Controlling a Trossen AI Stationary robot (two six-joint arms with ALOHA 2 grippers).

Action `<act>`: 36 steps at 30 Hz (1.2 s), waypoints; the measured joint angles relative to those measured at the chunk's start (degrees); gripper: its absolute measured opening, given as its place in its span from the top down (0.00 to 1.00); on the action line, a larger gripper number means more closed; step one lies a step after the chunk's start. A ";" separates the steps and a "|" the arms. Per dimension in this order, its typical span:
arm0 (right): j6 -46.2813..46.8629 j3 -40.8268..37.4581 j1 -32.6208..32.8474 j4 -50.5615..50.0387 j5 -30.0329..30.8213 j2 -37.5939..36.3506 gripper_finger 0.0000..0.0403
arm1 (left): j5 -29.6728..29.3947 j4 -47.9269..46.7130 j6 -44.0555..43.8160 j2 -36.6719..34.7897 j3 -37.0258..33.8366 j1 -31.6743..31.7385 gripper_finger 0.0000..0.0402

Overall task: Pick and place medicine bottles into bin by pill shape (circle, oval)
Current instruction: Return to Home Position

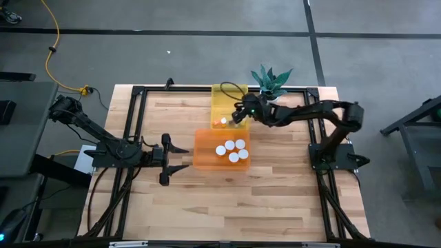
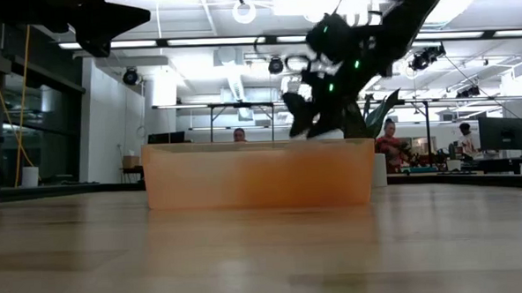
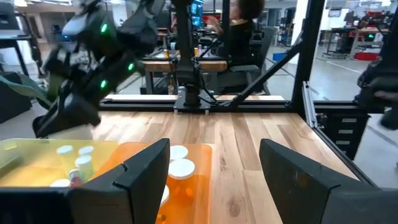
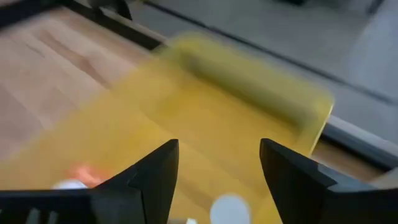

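- Lifting straight up before swinging home seemed wisest for the right hand [image 1: 240, 112], hanging released and empty over the yellow bin [image 1: 219, 95].
- A few bottles [image 1: 220, 122] lay below it; others sat in the orange bin [image 1: 204, 148] beside the released left hand [image 1: 186, 158].
- The wooden surface [image 1: 262, 200] backed onto a bright workshop with people [image 2: 389, 148].

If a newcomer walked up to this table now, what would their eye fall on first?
The orange bin in the middle of the table, with white-capped bottles inside, stands out most. Just behind it, the right tool hangs open over the yellow bin, while the left tool waits open beside the orange bin.
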 joint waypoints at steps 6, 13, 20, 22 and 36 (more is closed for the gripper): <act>-7.42 -0.51 7.69 -2.83 -1.96 -9.04 0.45 | -3.27 -0.04 0.05 0.00 0.00 0.02 0.41; -12.70 -14.35 24.75 21.69 -2.98 -12.68 0.45 | -4.15 0.12 -0.90 -0.02 0.00 0.00 0.41; -18.38 -23.11 35.18 45.40 -2.90 -12.83 0.45 | -8.73 1.27 1.13 -0.02 0.00 0.02 0.41; -19.69 -23.43 36.65 47.67 -2.65 -12.83 0.45 | -11.88 1.22 3.02 -0.01 0.37 0.26 0.41; -19.53 -23.02 37.75 47.16 -1.24 -12.83 0.45 | 0.73 -44.20 1.45 -20.81 15.26 18.01 0.77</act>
